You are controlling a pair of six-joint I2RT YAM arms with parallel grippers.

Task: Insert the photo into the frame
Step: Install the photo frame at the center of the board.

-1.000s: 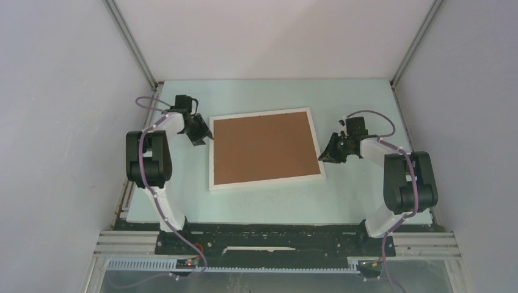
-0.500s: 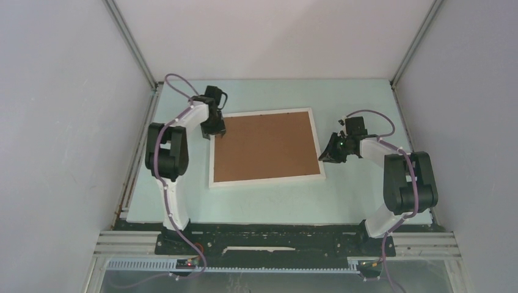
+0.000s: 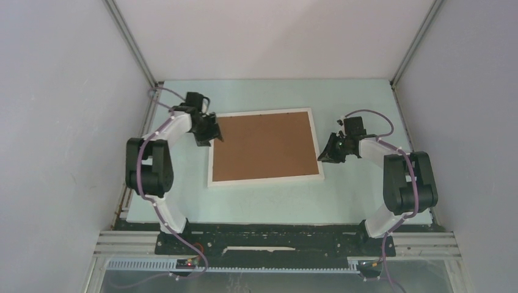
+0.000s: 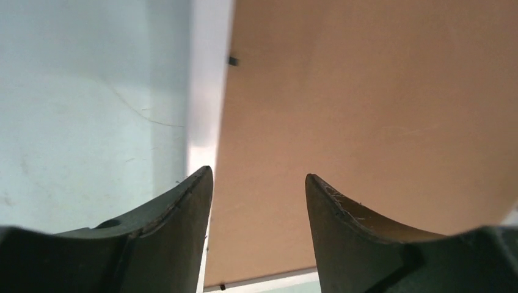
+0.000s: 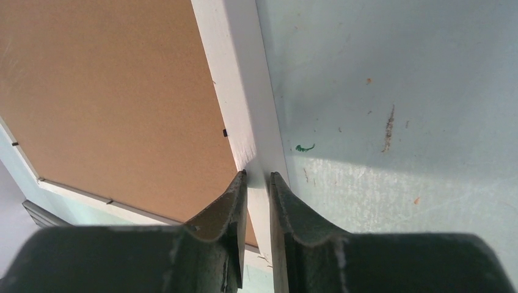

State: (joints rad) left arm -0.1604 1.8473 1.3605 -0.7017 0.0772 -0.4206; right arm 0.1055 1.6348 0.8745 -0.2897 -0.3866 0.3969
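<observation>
The frame (image 3: 262,180) lies face down mid-picture, with a brown backing board (image 3: 266,146) inside it. The left gripper (image 3: 211,133) hangs spread over its upper-left corner. The right gripper (image 5: 255,177) pinches its right rim. The table (image 3: 354,104) shows beyond every edge.

The left fingers (image 4: 183,210) stand spread above the brown backing board (image 4: 366,110), one tip over the white frame (image 4: 211,91).

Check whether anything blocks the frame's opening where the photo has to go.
Yes: the brown backing board lies in the frame, covering its whole opening. The left gripper hangs open over the board's left edge; the right gripper, nearly closed, is at the frame's right rim. The photo is not in view.
</observation>
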